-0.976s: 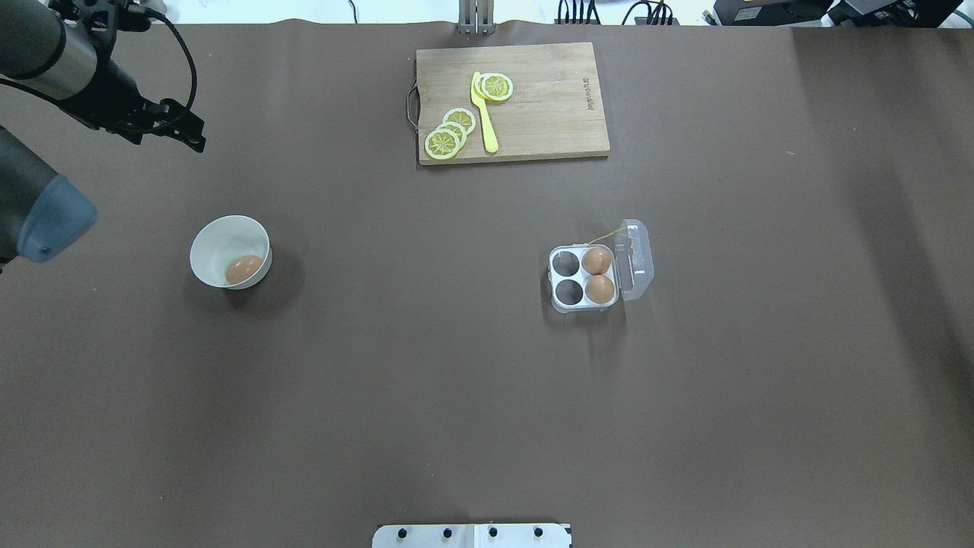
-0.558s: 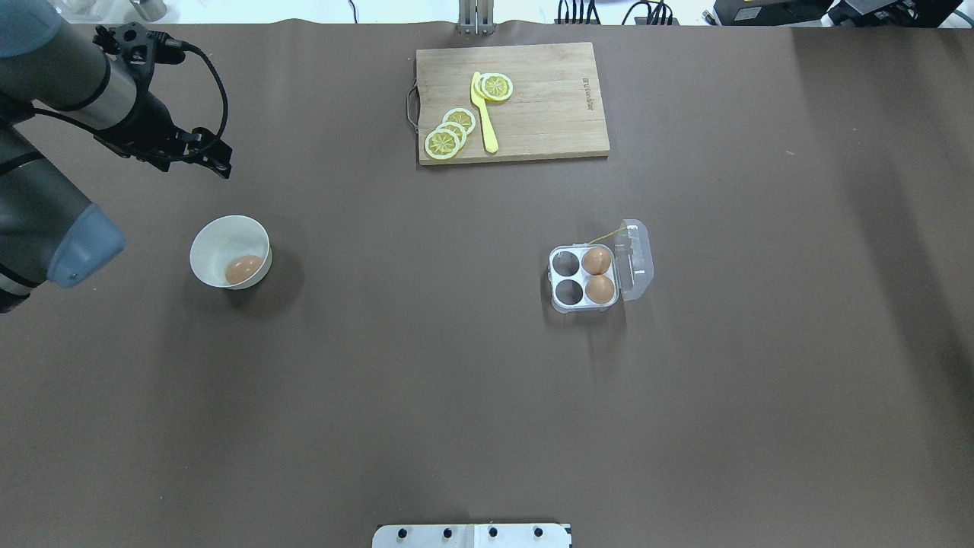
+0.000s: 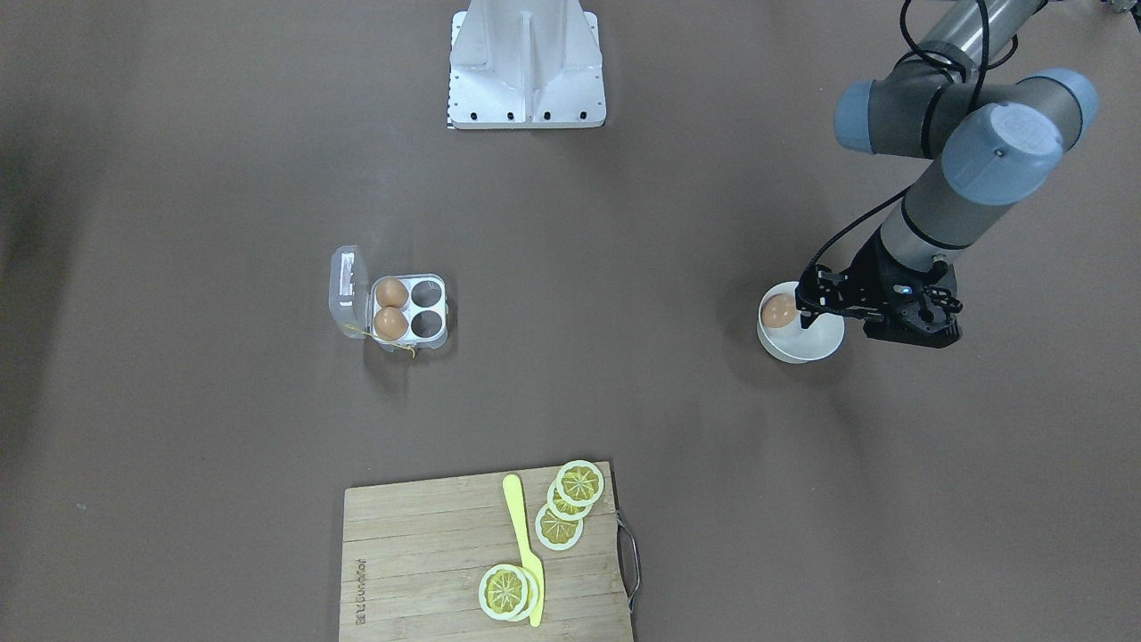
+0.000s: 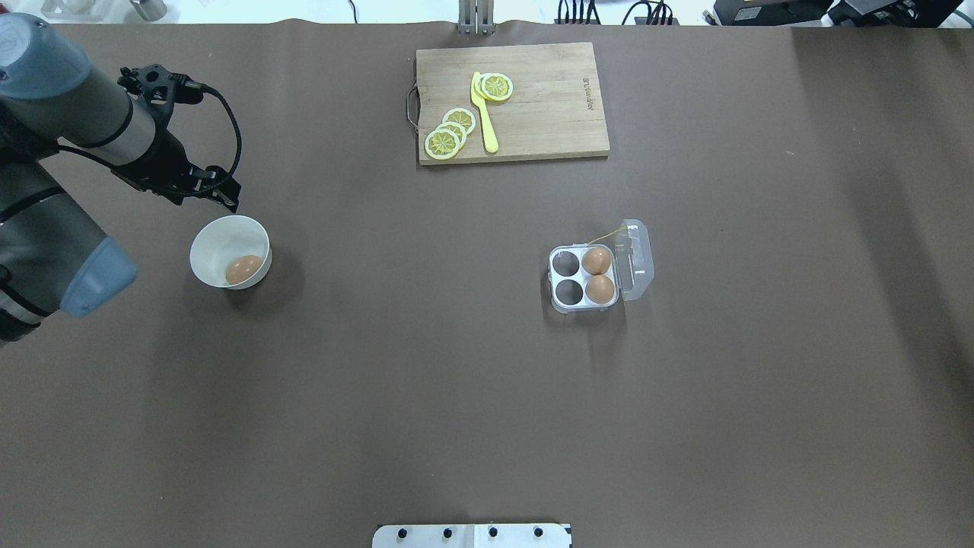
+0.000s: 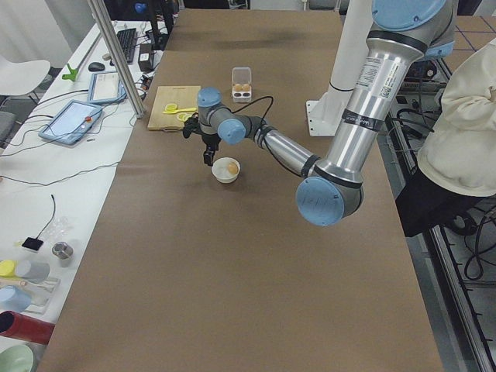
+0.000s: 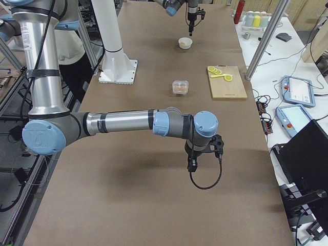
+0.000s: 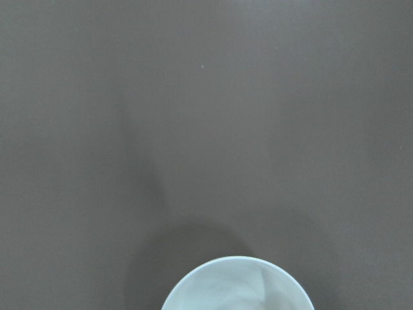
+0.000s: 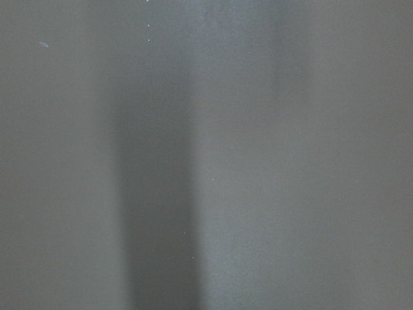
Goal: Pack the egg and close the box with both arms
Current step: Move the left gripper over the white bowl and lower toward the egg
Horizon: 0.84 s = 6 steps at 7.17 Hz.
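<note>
One egg (image 4: pixel 243 269) lies in a white bowl (image 4: pixel 217 237) on the left of the table; it also shows in the front view (image 3: pixel 779 310). The clear box (image 4: pixel 555 283) stands right of centre with its lid (image 4: pixel 638 262) swung open. Two eggs (image 4: pixel 597 260) fill its right cells and the two left cells are empty. My left gripper (image 4: pixel 227 199) hovers just beyond the bowl's far rim, looks open and holds nothing. My right gripper (image 6: pixel 192 165) shows only in the exterior right view, over bare table; I cannot tell whether it is open or shut.
A wooden cutting board (image 4: pixel 548 99) with lemon slices (image 4: pixel 450 131) and a yellow knife (image 4: pixel 484 114) lies at the far middle. The robot's white base (image 3: pixel 526 62) stands at the near edge. The left wrist view shows only the bowl's rim (image 7: pixel 219 278).
My left arm has swung right and down the overhead view, bringing its gripper from the far left corner to the bowl's far rim. The egg, bowl and box have not moved.
</note>
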### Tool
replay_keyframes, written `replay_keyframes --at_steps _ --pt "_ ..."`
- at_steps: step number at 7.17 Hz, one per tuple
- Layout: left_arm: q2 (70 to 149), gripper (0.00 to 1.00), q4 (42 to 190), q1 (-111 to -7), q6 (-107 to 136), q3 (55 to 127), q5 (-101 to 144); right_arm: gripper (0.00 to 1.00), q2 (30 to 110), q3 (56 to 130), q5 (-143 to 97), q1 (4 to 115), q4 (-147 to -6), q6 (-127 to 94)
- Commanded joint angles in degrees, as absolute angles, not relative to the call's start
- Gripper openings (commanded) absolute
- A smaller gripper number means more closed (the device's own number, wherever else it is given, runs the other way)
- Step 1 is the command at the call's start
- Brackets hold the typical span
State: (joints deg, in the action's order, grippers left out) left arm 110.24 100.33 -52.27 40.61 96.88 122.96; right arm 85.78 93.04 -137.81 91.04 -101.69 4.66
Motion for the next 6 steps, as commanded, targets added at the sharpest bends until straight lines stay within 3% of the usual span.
replay_keyframes --at_steps 1,6 --pt "109.8 0.86 100.3 -50.5 40.6 96.8 123.0 1.0 85.8 93.1 -137.9 91.1 -101.7 4.7" --pt "109.0 0.83 100.5 -48.1 40.6 95.2 123.0 1.0 85.8 93.3 -138.0 91.1 -101.7 4.7"
